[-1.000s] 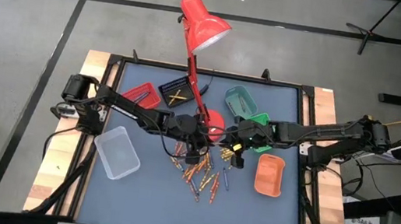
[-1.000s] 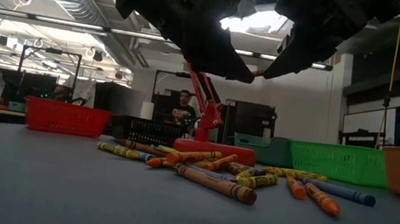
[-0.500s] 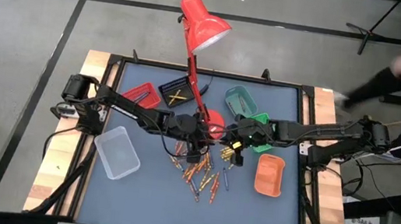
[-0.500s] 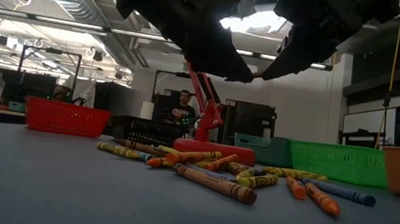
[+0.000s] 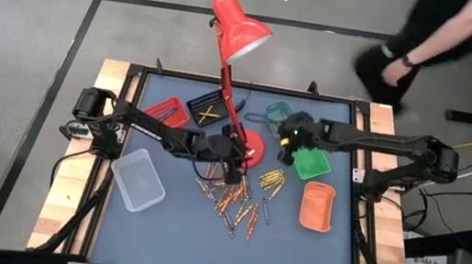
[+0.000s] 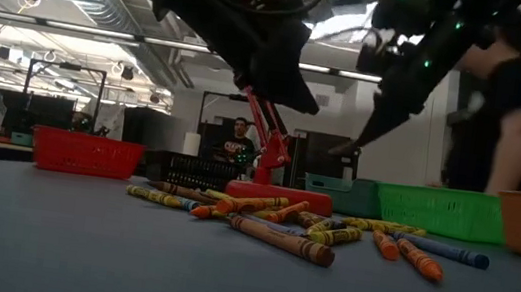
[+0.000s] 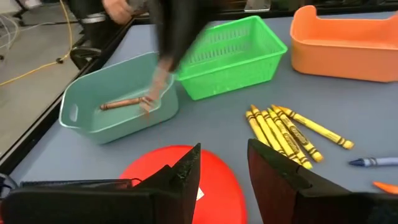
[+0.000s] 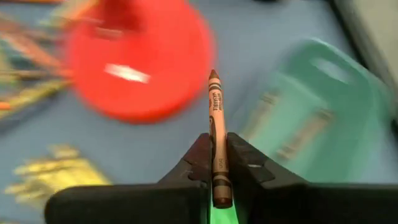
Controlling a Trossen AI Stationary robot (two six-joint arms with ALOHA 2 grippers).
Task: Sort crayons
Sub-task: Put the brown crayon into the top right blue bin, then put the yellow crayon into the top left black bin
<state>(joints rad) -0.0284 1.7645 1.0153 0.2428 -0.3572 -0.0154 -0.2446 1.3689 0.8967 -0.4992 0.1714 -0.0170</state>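
Nearest the low camera, loose crayons [image 6: 279,237] lie scattered on the blue-grey table [image 5: 166,233], mostly orange, yellow and red, with a blue one at the right. From above, the pile [image 5: 240,202] sits at the table's middle, and a tidy row of yellow crayons [image 7: 277,127] lies just beside the lamp's round red base [image 7: 186,180].

The left gripper [image 5: 232,170] reaches in from the left with its arm stretched low and almost level, poised above the near edge of the lamp base. Its wrist view shows the two dark fingers [image 7: 186,177] spread apart with nothing between them: released.

Farther back, the right gripper [image 5: 290,130] extends from the right, elbow bent, over the teal tray [image 5: 277,113] and beside the green basket [image 5: 311,164]. Its wrist view shows best what it carries: a brown crayon [image 8: 215,146] clenched upright between the fingers, its wrapper printed with small dark writing too fine to read. The left wrist view shows another brown crayon [image 7: 123,103] already lying inside the teal tray [image 7: 81,112].

An orange tray [image 5: 316,205], a clear tub [image 5: 137,181], a red basket [image 5: 165,109] and a black basket [image 5: 205,109] ring the pile. Beyond the table a person [image 5: 426,34] leans over.
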